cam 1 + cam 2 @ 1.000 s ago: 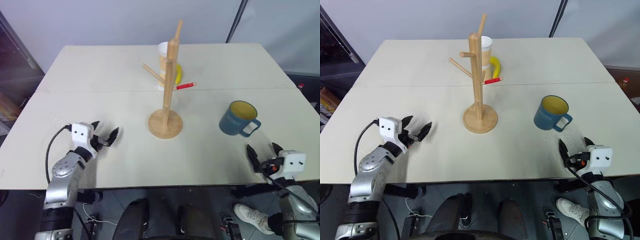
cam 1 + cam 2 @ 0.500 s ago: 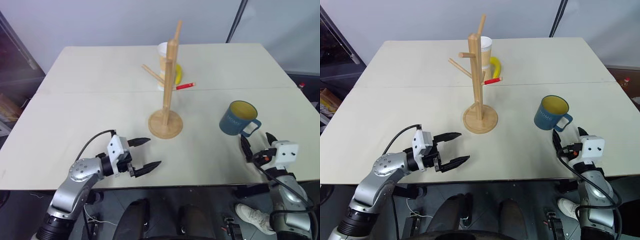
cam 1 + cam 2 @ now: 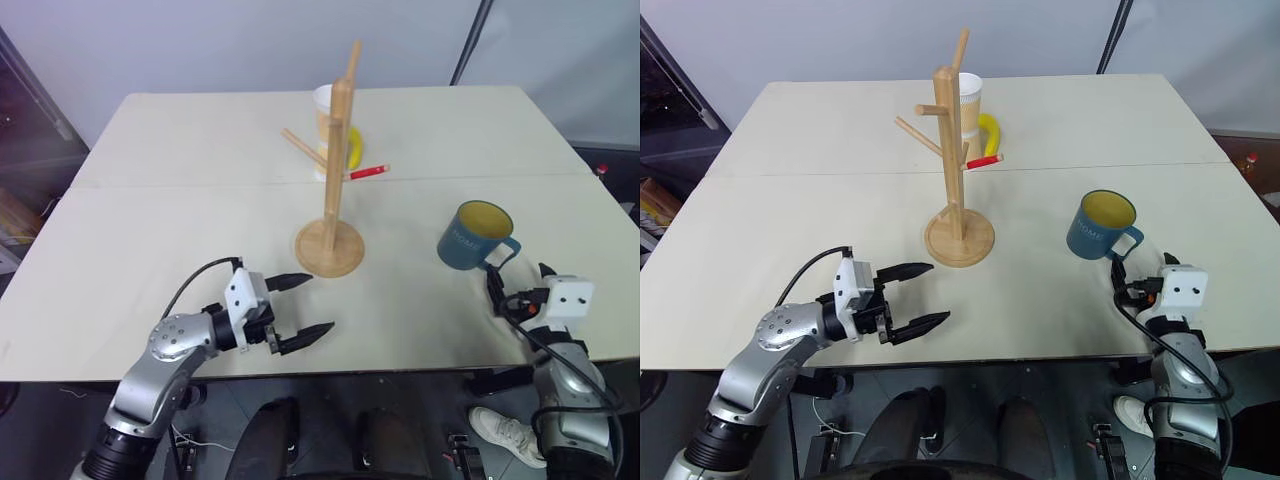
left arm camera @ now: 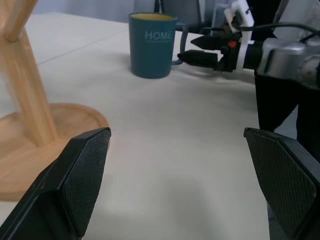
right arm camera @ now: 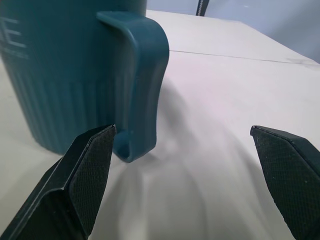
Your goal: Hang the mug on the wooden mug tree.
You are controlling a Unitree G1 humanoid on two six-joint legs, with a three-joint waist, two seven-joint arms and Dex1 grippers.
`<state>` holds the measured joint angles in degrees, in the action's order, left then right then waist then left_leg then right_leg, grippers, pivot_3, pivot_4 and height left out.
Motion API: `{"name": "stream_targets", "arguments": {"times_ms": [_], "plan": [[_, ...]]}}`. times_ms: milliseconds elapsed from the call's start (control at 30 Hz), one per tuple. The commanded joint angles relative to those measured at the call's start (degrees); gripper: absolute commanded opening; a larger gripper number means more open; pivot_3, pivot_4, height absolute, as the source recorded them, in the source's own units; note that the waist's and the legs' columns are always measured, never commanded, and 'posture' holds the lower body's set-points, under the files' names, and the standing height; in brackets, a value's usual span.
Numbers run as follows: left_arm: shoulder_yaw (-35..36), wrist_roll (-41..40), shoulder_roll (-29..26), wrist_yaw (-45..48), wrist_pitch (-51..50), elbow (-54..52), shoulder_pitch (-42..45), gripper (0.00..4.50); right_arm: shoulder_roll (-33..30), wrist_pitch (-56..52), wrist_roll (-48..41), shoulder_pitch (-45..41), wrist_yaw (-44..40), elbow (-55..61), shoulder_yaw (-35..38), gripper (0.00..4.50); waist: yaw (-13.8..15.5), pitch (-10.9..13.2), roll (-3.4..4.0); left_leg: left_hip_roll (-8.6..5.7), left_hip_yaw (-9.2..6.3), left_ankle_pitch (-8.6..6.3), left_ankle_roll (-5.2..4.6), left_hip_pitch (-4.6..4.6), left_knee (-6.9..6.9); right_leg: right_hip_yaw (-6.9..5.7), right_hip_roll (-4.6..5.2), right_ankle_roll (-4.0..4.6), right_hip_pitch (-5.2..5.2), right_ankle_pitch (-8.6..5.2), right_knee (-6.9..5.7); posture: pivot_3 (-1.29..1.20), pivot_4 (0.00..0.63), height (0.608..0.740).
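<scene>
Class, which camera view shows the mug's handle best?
The right wrist view: the mug's handle looms close between open fingers. Both eye views show it small, from above; the left wrist view has it partly hidden behind the right gripper.

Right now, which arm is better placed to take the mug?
The right. Its gripper is open just beside the mug, at the handle. The left gripper is near the tree, far from the mug.

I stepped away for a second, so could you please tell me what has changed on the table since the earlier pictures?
The left gripper swung in from the table's left side toward the wooden mug tree, jaws open. The right gripper crept forward to the mug's handle, open, holding nothing. Mug, mug tree and white-and-yellow cup stayed put.
</scene>
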<state>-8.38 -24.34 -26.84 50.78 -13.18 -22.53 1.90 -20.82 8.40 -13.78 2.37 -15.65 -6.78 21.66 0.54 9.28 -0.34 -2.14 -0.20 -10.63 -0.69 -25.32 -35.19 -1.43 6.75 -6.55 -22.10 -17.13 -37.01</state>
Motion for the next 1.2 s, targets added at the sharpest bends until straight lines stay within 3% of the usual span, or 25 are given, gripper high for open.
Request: {"name": "stream_targets", "arguments": {"times_ms": [33, 467, 567, 767, 800, 1033, 1200], "plan": [[-0.5, -1.0, 0.2, -0.6, -0.7, -4.0, 0.9, 4.5, 0.0, 1.8, 0.8, -1.6, 1.5, -0.6, 0.7, 4.45, 0.0, 0.0, 0.0, 0.0, 0.0, 0.0, 0.0, 0.0, 0.0, 0.0, 0.0, 0.0, 0.0, 0.0, 0.0, 0.0, 0.15, 0.74], [-0.3, -1.9, 0.5, -2.1, -3.5, -5.1, 3.8, 4.5, 1.3, 0.7, 3.3, -6.5, 5.6, -4.0, -1.3, 4.45, -0.1, 0.0, 0.01, -0.01, 0.0, 0.01, -0.01, 0.01, -0.03, -0.07, -0.08, -0.04, 0.02, 0.02, -0.06, 0.0, 0.15, 0.74], [-0.3, -1.9, 0.6, -2.3, -3.3, -5.0, 3.8, 4.5, 1.5, 0.1, 2.4, -6.8, 4.7, -3.6, -1.7, 3.61, -0.1, 0.0, 0.01, -0.01, 0.0, 0.01, -0.01, 0.01, -0.03, -0.08, -0.08, -0.04, 0.02, 0.02, -0.06, 0.0, 0.15, 0.74], [-0.4, -1.7, 0.8, -2.6, -3.1, -5.1, 3.7, 4.5, 1.8, -1.1, 0.9, -6.5, 3.0, -2.0, -2.3, 0.32, -0.1, 0.0, 0.01, -0.01, 0.0, 0.01, -0.01, 0.01, -0.03, -0.09, -0.08, -0.11, 0.03, 0.05, -0.06, 0.0, 0.15, 0.74], [-0.4, -1.7, 0.8, -2.7, -3.0, -5.1, 3.7, 4.5, 1.8, -1.3, 0.7, -6.4, 2.9, -1.5, -2.5, 0.04, -0.1, 0.0, 0.01, -0.01, 0.0, 0.01, -0.01, 0.01, -0.03, -0.09, -0.09, -0.11, 0.03, 0.05, -0.07, 0.0, 0.15, 0.74], [-0.2, -1.5, 1.1, -3.0, -2.9, -5.1, 3.6, 4.5, -0.7, -2.4, 3.1, -3.8, -0.4, 5.5, -5.6, 0.04, 0.0, 0.0, 0.04, -0.01, 0.0, 0.01, -0.01, 0.02, -0.03, -0.08, -0.08, -0.1, 0.03, 0.05, -0.07, 0.0, 0.15, 0.74], [0.7, -1.0, 0.4, -3.0, -2.2, -4.5, 3.3, 4.5, -10.8, 0.2, 8.9, -3.4, -12.0, 19.4, -13.9, 0.04, -0.3, 0.1, 0.17, -0.01, 0.01, 0.01, -0.01, 0.01, -0.06, -0.08, -0.09, -0.05, -0.01, 0.02, -0.09, 0.0, 0.15, 0.74]]}}
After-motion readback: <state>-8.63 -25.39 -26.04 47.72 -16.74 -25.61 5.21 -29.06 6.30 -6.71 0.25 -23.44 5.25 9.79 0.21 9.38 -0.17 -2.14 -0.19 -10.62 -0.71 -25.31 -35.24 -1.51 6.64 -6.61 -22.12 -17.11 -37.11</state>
